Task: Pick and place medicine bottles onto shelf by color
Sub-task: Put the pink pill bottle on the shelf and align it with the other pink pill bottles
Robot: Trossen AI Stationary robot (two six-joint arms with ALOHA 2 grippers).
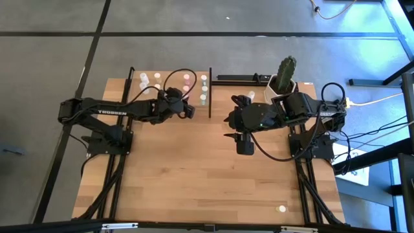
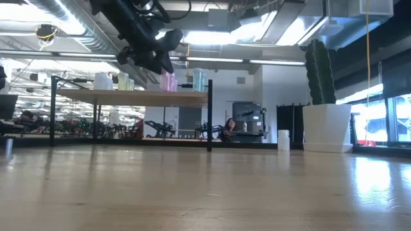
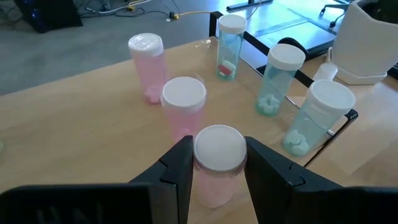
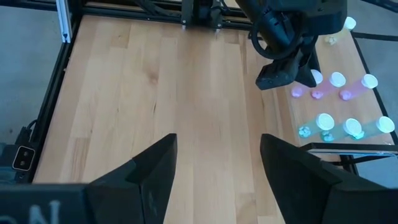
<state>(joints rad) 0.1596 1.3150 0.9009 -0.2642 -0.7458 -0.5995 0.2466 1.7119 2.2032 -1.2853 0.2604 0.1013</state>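
Observation:
The shelf (image 1: 169,83) stands at the table's far edge, left of centre, and its light-wood board (image 3: 93,124) carries the medicine bottles. Two pink ones (image 3: 147,65) (image 3: 184,102) and three pale green ones (image 3: 230,46) (image 3: 278,78) (image 3: 317,115) stand upright on their bases. White and pale yellow ones (image 2: 103,81) stand farther left. My left gripper (image 3: 219,149) (image 1: 191,110) is over the shelf's near side, shut on a third pink bottle (image 3: 214,180). My right gripper (image 4: 217,168) (image 1: 244,145) hangs open above the middle of the table, holding nothing. My left gripper pinches the pink bottle between its two fingers (image 3: 180,163), one on each side of the white cap (image 3: 219,148) and the top of the body. The fingers slant down from the table's left side. The bottle is upright. I cannot tell whether its base rests on the shelf board.
A white pot with a green cactus (image 1: 284,72) stands at the far right, with a white bottle (image 1: 251,96) on the table beside it. Another white bottle (image 1: 281,209) stands near the front right corner. Black shelf posts (image 1: 210,94) border the board.

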